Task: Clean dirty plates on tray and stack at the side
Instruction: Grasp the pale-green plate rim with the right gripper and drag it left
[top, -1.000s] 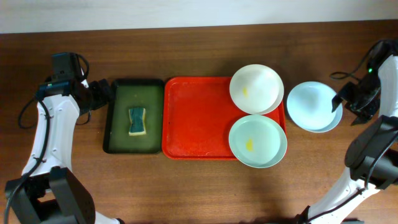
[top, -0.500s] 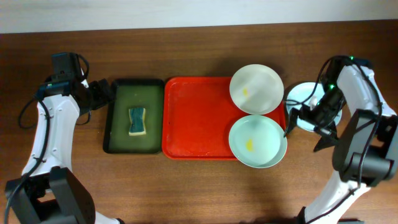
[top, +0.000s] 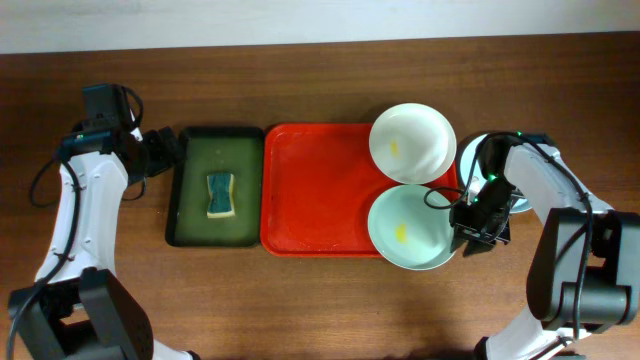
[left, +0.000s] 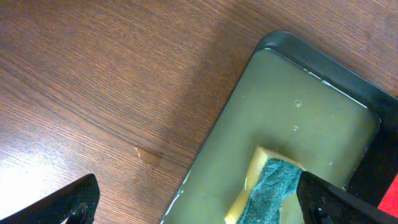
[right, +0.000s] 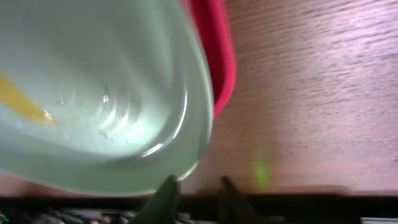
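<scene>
On the red tray (top: 320, 190), the white plate (top: 412, 143) sits at the back right corner and the pale green plate (top: 405, 227) at the front right. Each has a yellow smear. The pale blue plate (top: 470, 160) lies on the table right of the tray, mostly hidden by my right arm. My right gripper (top: 462, 218) is at the green plate's right rim. In the right wrist view its narrow jaws (right: 198, 190) straddle that rim (right: 186, 171), one finger touching it; blur hides whether they grip. My left gripper (top: 165, 155) stands open beside the dark green tray.
A dark green tray (top: 190, 200) left of the red one holds shallow liquid and a yellow-and-green sponge (top: 221, 194). In the left wrist view the sponge (left: 267, 186) lies between my wide left fingertips (left: 78, 202). Bare wood surrounds both trays.
My right arm swung in from the pale blue plate to the pale green plate's right rim, and its jaws went wide, then narrow. The left arm has not moved.
</scene>
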